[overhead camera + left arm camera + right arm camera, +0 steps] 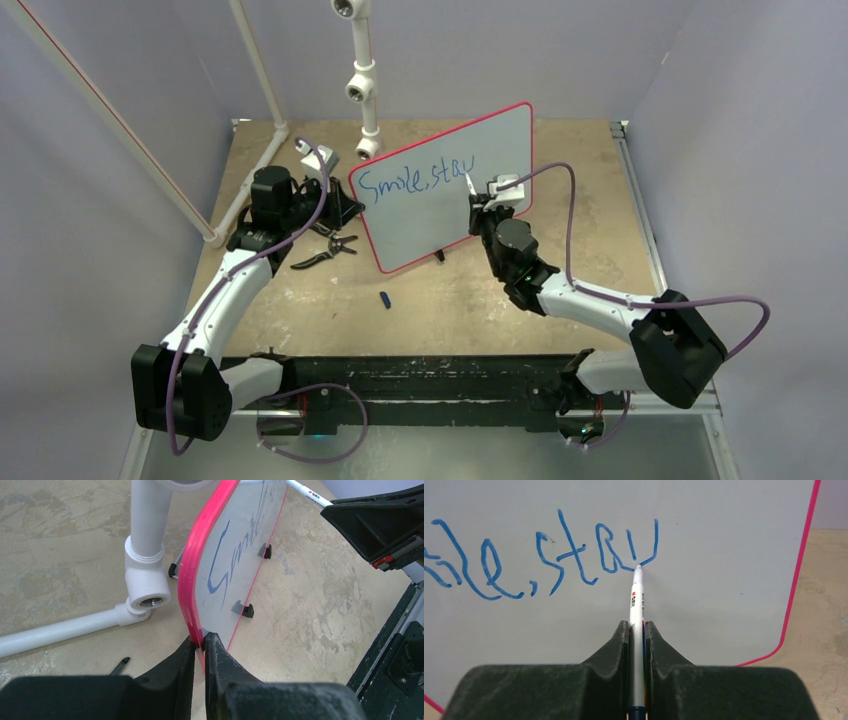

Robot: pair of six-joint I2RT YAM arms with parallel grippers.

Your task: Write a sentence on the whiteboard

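Observation:
The whiteboard (440, 190) stands tilted on the table, pale with a thin red frame and small black feet (248, 610). Blue handwriting (415, 178) on it reads "Smile, stay", with the last letter partly drawn (644, 547). My left gripper (200, 641) is shut on the whiteboard's red edge (192, 575) at its left side. My right gripper (637, 626) is shut on a white marker (637, 600); its tip touches the board at the bottom of the last letter. In the top view the right gripper (478, 205) is at the board's right half.
White pipe fittings (362, 80) stand behind the board, with a pipe elbow (146, 585) close to its left edge. Black pliers (328, 250) lie left of the board. A small blue marker cap (385, 298) lies in front. Grey walls enclose the table.

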